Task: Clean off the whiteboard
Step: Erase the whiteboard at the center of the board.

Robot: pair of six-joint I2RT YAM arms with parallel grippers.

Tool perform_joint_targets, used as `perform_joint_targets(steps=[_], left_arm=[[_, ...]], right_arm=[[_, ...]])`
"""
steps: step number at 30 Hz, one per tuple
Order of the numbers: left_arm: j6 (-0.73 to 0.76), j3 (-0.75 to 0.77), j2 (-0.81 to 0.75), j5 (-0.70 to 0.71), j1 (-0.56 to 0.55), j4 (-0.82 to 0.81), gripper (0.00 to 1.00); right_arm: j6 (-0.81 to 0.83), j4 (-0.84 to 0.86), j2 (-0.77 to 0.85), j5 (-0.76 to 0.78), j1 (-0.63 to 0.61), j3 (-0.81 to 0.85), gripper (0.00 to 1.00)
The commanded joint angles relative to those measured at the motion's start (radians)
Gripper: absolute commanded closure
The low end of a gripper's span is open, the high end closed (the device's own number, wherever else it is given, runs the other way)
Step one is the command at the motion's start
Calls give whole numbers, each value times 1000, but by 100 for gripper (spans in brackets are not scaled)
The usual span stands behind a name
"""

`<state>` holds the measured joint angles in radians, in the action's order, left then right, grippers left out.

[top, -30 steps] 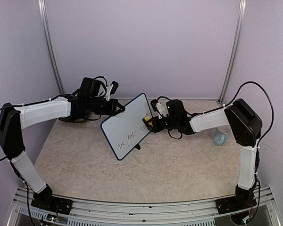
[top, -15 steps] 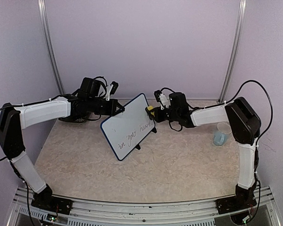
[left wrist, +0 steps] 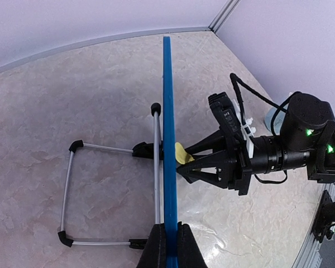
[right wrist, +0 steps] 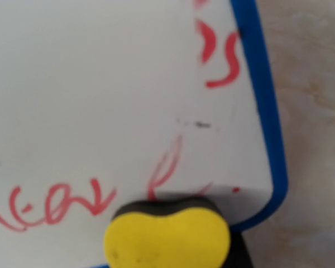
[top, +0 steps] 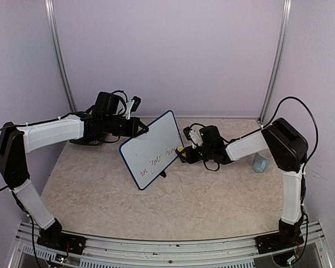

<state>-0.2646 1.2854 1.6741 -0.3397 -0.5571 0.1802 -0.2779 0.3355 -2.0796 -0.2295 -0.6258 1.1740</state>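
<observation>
Well, my right pincer (top: 182, 151) is pressed together on the yellow sponge (right wrist: 167, 237), pinching it at the corner of the whiteboard (top: 152, 148) nearest that arm. Whether the sponge truly touches the face I cannot quite tell, since the close view is blurred. My left pincer (top: 142, 130) is clamped shut on the thin blue frame along the board's upper edge.

The board stands tilted on its wire stand (left wrist: 65, 239) about the middle of the table (top: 100, 190), between my two arms, with red writing left on its face.

I judge it light and stiff, with a glossy, slippery face, so a push from the sponge could make it skid or tip back. The frame edge is the place to hold it, as my left does, braced against the wipe. The sponge is soft and will give, so moderate pressure should do.
</observation>
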Motion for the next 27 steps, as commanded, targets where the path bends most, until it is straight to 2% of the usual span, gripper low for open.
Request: perform_joint_targets(steps=[1,7,12,20,27], left_arm=[[20,-15,12,-79,-33,113,100],[23,-17,8,-76,-32,114,100],[22,-15,9,-78,-33,113,100],[21,-13,16,-79,-31,113,100],[19,-13,18,-79,-31,114,100]], right_arm=[[26,-46,7,47,13,129,100],[57,-122,-4,83,38,278,100],[64,-147,-36,77,54,330,100],[46,-82,-65,-3,35,223,100],[63,-65,-47,80,6,150,100]])
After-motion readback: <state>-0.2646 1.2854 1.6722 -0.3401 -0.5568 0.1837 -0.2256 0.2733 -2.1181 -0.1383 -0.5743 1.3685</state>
